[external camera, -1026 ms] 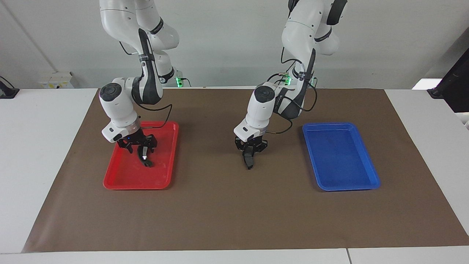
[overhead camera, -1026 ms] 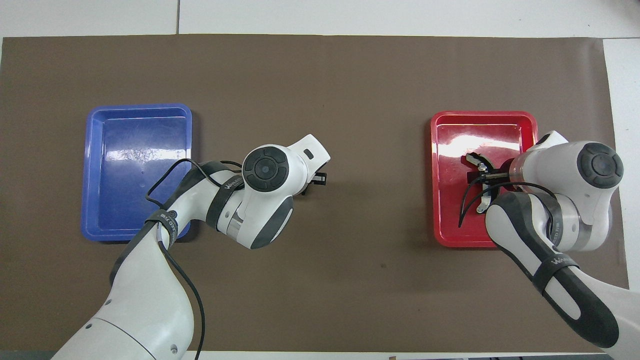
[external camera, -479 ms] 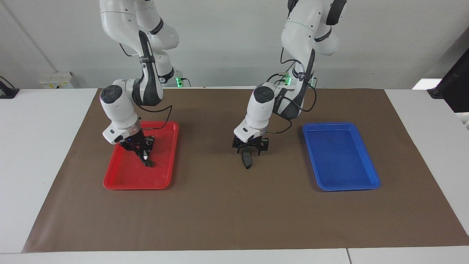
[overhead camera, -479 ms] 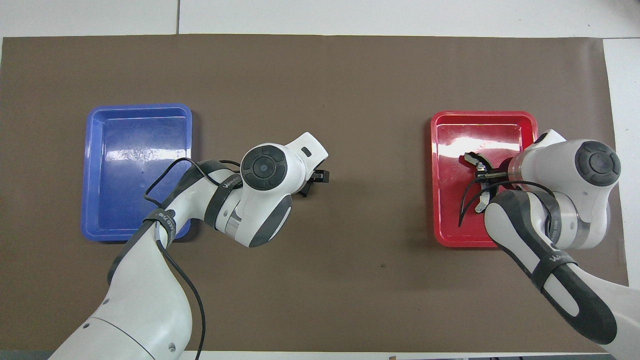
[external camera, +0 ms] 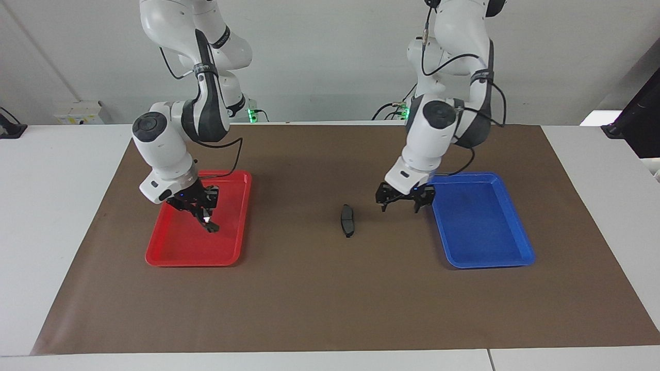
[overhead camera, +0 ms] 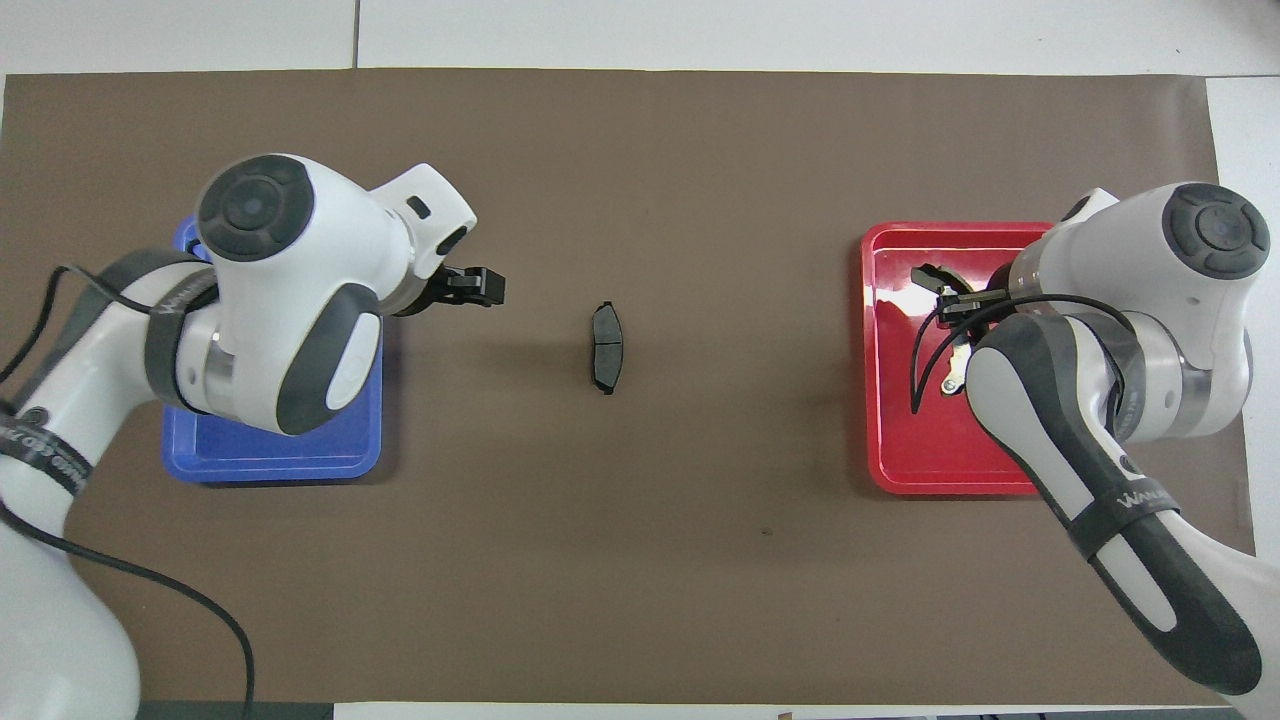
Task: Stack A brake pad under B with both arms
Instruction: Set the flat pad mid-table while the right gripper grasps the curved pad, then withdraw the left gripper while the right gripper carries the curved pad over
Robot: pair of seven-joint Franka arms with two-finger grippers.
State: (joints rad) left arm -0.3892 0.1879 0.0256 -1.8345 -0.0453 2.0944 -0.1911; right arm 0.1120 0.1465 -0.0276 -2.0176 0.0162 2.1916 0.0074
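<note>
The A brake pad [external camera: 347, 220], short, flat and dark grey, lies alone on the brown mat between the two trays; it also shows in the overhead view [overhead camera: 605, 347]. My left gripper [external camera: 401, 202] is open and empty, raised over the mat beside the blue tray [external camera: 484, 257]; in the overhead view it [overhead camera: 482, 287] is well clear of the pad. My right gripper [external camera: 202, 208] is shut on B [external camera: 209, 224], the long black crescent with a silvery strip, and holds it low over the red tray [external camera: 196, 260]. In the overhead view the right gripper [overhead camera: 965, 300] and B [overhead camera: 928, 277] are partly hidden by the arm.
The blue tray [overhead camera: 270, 465] at the left arm's end of the mat holds nothing that I can see and is half covered by the left arm from above. The red tray [overhead camera: 875, 400] is at the right arm's end. The brown mat [external camera: 309, 299] covers the table.
My left gripper let go of the A brake pad on the mat, opened and swung away toward the blue tray. My right gripper rose slightly with B over the red tray.
</note>
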